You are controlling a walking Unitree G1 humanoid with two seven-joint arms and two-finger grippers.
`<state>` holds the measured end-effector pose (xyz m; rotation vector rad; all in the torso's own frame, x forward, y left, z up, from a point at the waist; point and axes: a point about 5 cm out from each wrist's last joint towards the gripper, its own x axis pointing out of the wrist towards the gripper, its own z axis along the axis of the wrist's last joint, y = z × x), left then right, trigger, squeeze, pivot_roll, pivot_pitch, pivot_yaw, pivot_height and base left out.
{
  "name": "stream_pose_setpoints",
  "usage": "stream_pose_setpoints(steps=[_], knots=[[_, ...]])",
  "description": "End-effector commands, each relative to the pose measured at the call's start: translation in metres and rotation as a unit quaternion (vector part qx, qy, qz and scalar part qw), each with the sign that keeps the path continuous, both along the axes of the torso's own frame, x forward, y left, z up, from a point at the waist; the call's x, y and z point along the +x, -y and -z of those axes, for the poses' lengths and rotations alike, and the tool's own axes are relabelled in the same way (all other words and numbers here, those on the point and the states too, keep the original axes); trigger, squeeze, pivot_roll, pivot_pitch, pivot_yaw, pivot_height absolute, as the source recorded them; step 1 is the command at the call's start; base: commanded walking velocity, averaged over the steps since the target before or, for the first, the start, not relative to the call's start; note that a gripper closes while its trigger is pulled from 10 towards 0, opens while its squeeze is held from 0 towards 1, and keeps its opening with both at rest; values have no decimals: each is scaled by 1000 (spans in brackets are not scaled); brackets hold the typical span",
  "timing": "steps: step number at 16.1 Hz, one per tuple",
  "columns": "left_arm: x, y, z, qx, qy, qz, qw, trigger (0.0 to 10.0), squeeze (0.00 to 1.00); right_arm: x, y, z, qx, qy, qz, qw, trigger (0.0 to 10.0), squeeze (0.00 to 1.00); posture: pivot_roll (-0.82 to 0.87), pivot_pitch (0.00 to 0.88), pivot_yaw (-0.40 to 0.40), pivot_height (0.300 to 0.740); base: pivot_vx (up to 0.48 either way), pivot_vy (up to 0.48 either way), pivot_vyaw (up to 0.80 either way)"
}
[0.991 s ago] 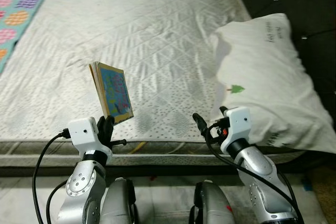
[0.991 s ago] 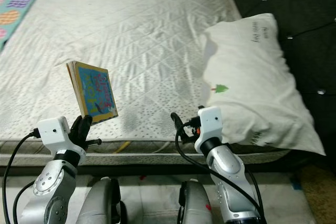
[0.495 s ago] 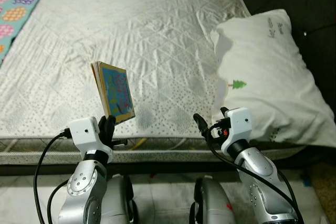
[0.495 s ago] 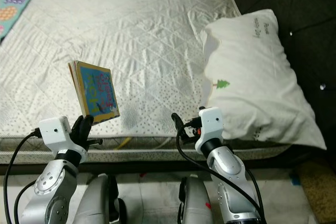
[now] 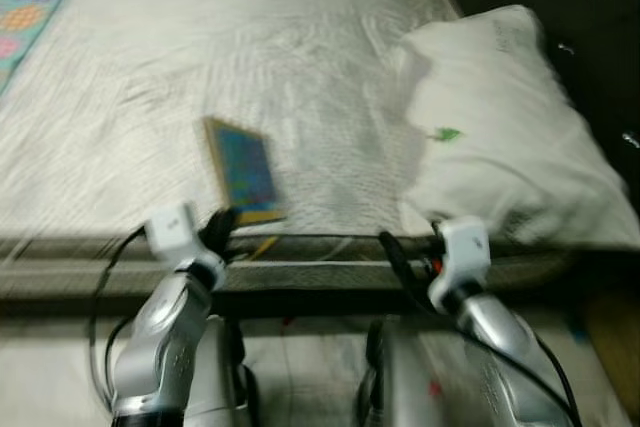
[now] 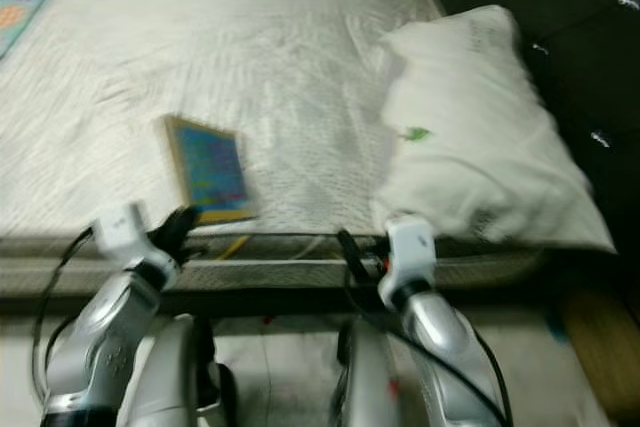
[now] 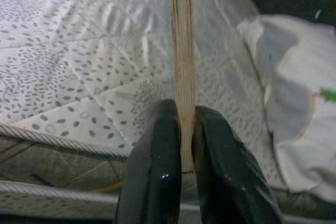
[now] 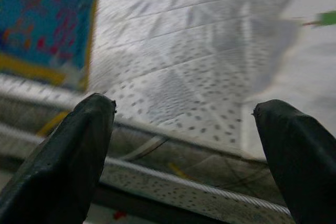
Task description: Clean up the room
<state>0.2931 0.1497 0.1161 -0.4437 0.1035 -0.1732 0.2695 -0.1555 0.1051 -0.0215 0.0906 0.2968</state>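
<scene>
Over mattress [image 5: 300,57], left gripper [image 7: 181,145] pinches book [image 7: 182,51].

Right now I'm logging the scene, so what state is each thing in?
Book: closed, held upright on edge.
Left gripper: jaws shut on the book.
Right gripper: jaws open, holding nothing.
Pillow: lying on the mattress, beside the headboard.

Soft cloth, stiff card, glossy plastic

The mattress [image 7: 79,77] was quilted, dotted matt cloth; the pillow [image 5: 490,137] smooth white fabric; the book [image 7: 183,51] showed layered card edges; the left gripper [image 7: 184,145] had shiny black plastic fingers [image 7: 152,182].
</scene>
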Motion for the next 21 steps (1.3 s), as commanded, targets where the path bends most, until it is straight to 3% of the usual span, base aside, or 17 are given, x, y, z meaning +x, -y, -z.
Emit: stream_pose_setpoints(steps=[1, 4, 7, 12, 21], knots=[[5, -1, 5, -16, -16, 19, 1000, 10000, 0, -5, 7, -2, -3, -2, 9, 1000, 10000, 0, -185, 205, -49, 586, 0, 0, 0], [16, -5, 4, -25, -18, 34, 999, 10000, 0, -13, 16, -2, -14, -6, 18, 1000, 10000, 0, -211, 214, -55, 586, 0, 0, 0], [29, -19, 0, -26, -8, 19, 999, 10000, 0, -18, 26, -3, -26, -13, 27, 999, 10000, 0, -225, 220, -62, 586, 0, 0, 0], [23, -27, 3, -28, 9, 3, 1000, 10000, 0, -15, 22, -6, -26, -13, 22, 999, 10000, 0, -214, 216, -77, 586, 0, 0, 0], [27, -27, 0, -27, 22, 7, 999, 10000, 0, -13, 22, -5, -27, -13, 23, 999, 10000, 0, -212, 214, -77, 586, 329, 0, 0]])
